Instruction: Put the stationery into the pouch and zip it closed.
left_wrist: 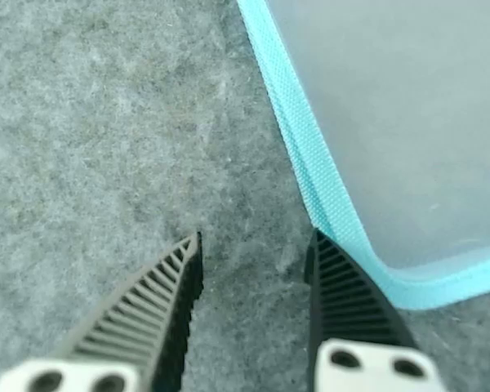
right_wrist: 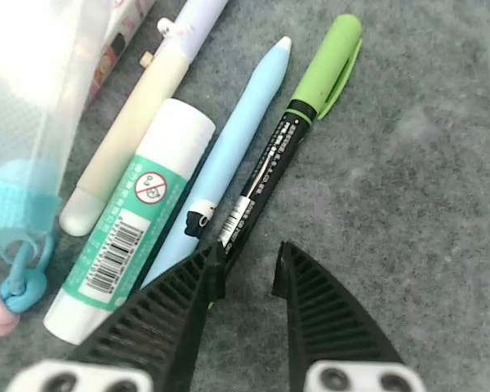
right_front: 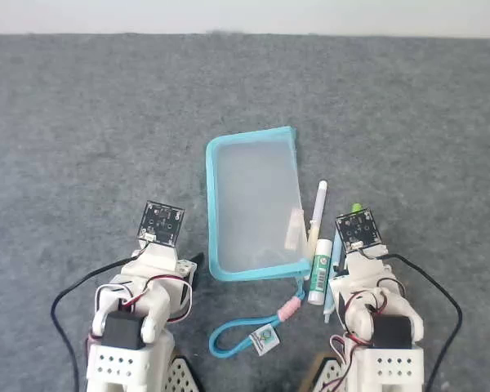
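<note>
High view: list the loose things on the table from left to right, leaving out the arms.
pouch → cream pen → glue stick → blue pen → green-capped pen. The glue stick lies just right of the cream pen, so it comes next in the order.

Light: bright, even and diffuse over the table (right_front: 82,122).
Shadows: faint and soft, just beside the pouch (right_front: 255,204) edge.
Glare: pouch face washes white in the right wrist view.
</note>
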`<state>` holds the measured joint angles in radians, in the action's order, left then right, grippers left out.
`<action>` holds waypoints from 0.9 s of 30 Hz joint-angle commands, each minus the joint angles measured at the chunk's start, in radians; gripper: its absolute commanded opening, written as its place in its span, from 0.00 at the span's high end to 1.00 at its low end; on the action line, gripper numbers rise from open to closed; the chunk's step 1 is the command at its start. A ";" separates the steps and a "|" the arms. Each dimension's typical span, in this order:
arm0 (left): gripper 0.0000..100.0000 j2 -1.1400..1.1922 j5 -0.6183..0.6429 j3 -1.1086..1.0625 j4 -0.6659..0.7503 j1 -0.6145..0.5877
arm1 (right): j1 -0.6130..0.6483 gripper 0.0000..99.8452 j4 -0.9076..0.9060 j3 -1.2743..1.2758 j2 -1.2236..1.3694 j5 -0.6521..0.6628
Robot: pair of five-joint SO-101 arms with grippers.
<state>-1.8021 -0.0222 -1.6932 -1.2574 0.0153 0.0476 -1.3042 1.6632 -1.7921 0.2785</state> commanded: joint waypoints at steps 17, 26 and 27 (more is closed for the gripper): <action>0.80 -0.018 0.009 0.007 -0.006 0.009 | 0.015 0.88 0.022 0.021 -0.021 -0.003; 0.80 -0.018 0.008 0.007 -0.005 0.000 | -0.004 0.88 0.111 -0.060 -0.019 0.040; 0.80 -0.018 0.008 0.007 -0.005 0.000 | -0.005 0.88 0.097 -0.095 -0.019 0.057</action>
<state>-1.8021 -0.0222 -1.6932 -1.2574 0.0153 0.0583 -1.1953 1.6586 -1.7921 0.2831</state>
